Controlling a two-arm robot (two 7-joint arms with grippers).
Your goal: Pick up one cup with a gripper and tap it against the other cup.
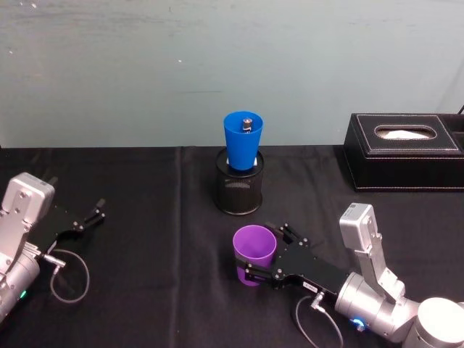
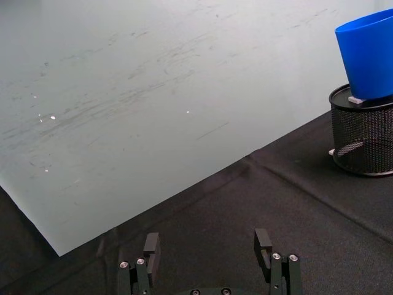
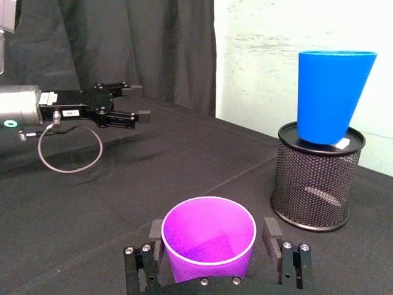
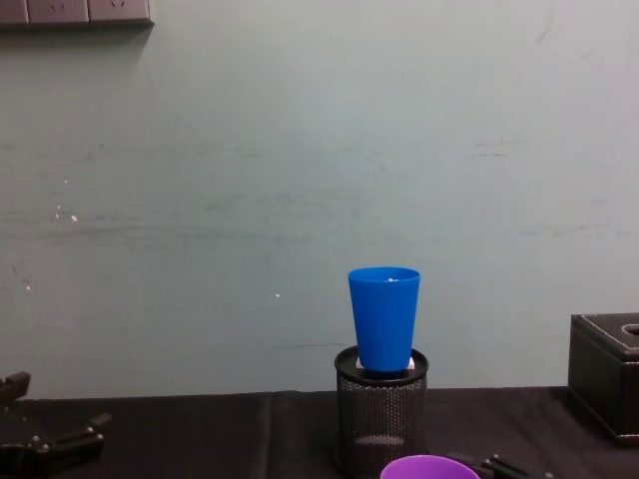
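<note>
The purple cup is seen standing upright on the black table, in front of the mesh pen holder on the robot's side and a touch to the holder's right. The right gripper is set around it, one finger on each side of the wall. In the right wrist view the fingers are held apart, and a sliver of gap shows on one side, so the cup is judged bracketed but not yet clamped. No lift off the cloth can be made out.

The blue cup is perched upright on top of the holder, its base at the holder's rim, so it is raised well above the purple cup's level.

Here is the relation that matters. From the claw, the blue cup lies past the holder's near wall, forward, up and slightly to the left. Both cups have their long axes vertical. A tap is therefore judged to need a firm close, then a lift above the holder's rim before anything is carried forward. A low approach would likely strike the mesh instead.

The right arm is plainly the nearer one. The left gripper is parked far to the holder's left, its fingers spread and empty. A black tissue box sits well to the holder's right, away from the likely path.
</note>
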